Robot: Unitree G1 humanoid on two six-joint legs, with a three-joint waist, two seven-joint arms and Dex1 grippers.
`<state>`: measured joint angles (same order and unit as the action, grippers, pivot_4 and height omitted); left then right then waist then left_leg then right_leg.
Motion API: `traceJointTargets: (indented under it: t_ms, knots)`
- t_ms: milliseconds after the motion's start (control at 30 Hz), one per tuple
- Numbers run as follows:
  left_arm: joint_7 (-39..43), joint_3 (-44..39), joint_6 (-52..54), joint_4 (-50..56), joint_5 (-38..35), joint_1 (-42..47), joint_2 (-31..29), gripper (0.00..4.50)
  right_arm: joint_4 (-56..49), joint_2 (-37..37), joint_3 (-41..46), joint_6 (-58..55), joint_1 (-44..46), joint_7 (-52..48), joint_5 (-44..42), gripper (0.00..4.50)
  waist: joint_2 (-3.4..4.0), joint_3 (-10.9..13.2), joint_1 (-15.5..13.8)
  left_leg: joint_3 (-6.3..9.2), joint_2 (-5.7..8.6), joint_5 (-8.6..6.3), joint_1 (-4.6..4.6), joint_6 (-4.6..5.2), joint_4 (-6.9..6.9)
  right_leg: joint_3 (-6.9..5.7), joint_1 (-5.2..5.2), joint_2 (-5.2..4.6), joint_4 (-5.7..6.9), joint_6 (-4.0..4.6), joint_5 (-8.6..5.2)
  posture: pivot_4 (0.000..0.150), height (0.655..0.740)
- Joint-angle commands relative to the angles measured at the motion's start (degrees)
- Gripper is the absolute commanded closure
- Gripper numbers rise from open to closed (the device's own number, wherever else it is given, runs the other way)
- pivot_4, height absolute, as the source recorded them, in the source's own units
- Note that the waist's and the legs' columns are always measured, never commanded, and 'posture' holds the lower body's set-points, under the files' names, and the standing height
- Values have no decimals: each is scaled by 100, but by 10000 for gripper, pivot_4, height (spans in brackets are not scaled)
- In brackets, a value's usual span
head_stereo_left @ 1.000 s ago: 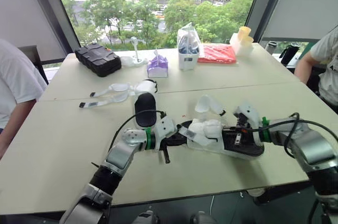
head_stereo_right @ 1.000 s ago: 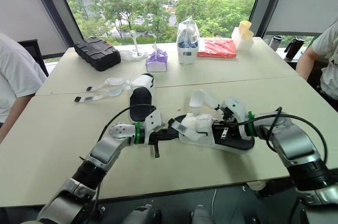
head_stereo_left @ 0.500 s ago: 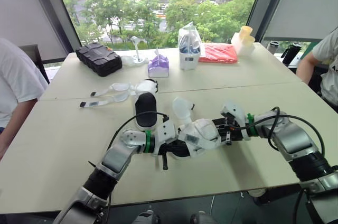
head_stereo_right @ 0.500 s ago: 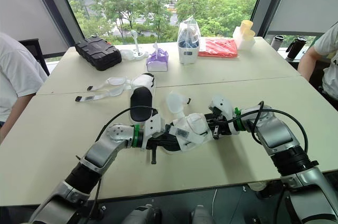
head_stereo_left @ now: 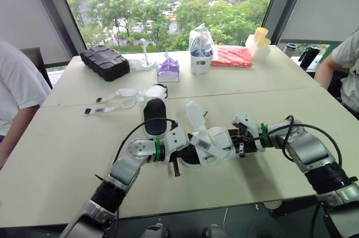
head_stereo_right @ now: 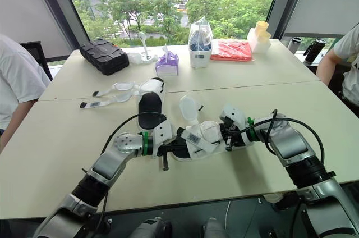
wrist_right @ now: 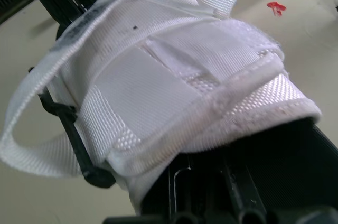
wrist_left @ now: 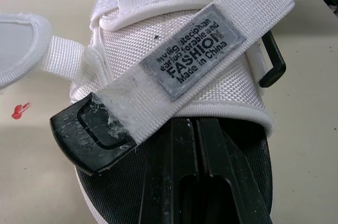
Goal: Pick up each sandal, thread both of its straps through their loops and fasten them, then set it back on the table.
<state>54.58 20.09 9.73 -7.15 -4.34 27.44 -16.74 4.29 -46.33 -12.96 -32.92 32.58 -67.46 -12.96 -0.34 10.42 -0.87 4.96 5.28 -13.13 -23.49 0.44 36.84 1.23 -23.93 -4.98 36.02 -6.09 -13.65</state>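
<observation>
While the second sandal (head_stereo_left: 154, 111) lies flat at the back left of the table (head_stereo_left: 56, 154) with its straps (head_stereo_left: 115, 100) trailing out loose to the left, the work is happening nearer the front edge. The left gripper (head_stereo_left: 188, 156) reaches in from the left, and the left wrist view shows its fingers (wrist_left: 182, 155) drawn narrow, side by side, lying on the dark footbed under the front band; I see nothing pinched between them. The sandal (head_stereo_left: 216, 143) sits between the two arms, low over the table and tipped, with its long axis running left to right, one end toward each gripper. A labelled strap (wrist_left: 190, 60) lies slantwise across the front band, its black tip (wrist_left: 90, 134) hanging off one side and the black loop (wrist_left: 272, 60) standing off the opposite side, so the tip points away from the loop the strap already passes through. Another white flap (head_stereo_left: 195, 115) stands up behind. At the far end the right gripper (head_stereo_left: 242, 140) is pushed up against the sandal, and it is closed. By my reckoning the left gripper is the nearer one to that strap tip, and it would steady the sandal while the right opens and reaches over the strap.
</observation>
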Motion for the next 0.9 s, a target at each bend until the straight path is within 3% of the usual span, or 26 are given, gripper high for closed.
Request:
traceJointTargets:
  t_ms: [33, 100, 167, 400, 467, 900]
  knots:
    - [45, 46, -68, -54, 9, -8, -9, 45000, -58, -562, 689, 246, 313, -120, -45, 44611, 1, 1, 1, 0, 1, 0, 0, 0, 1, 0, 0, 0, 0, 0, 0, 1500, 7400]
    - [60, 38, -101, -91, 9, -8, -14, 45000, -226, -806, 812, 100, 325, -308, -197, 44611, 2, 0, 10, -3, 1, 0, -1, 0, 1, 1, 1, -1, 0, 0, 0, 1500, 7400]
    - [75, 37, -130, -139, 16, 4, -15, 45000, -361, -962, 863, -43, 360, -467, -297, 39466, 2, 0, 10, -2, -2, 0, -1, 0, 0, 0, 1, 1, -1, 0, 0, 1500, 7400]
    - [121, 36, -245, -341, 32, 103, 22, 45000, -790, -994, 861, -667, 970, -768, -708, 6230, 4, 0, 13, -5, -3, 0, 0, 0, 5, 2, 4, -1, -1, 1, 0, 1500, 7400]
    - [127, 37, -276, -397, 36, 140, 45, 45000, -1014, -885, 729, -968, 1088, -783, -851, 617, 4, 0, 11, -3, -4, 0, 0, 0, 5, 1, 4, -1, -1, 1, 0, 1500, 7400]
    - [98, -4, -387, -637, 59, 245, 163, 45000, -1089, -143, -386, -1560, 1353, -790, -855, 617, 4, 0, 11, 1, -1, -1, -1, 0, 10, -1, 6, -4, -3, 1, 0, 1500, 7400]
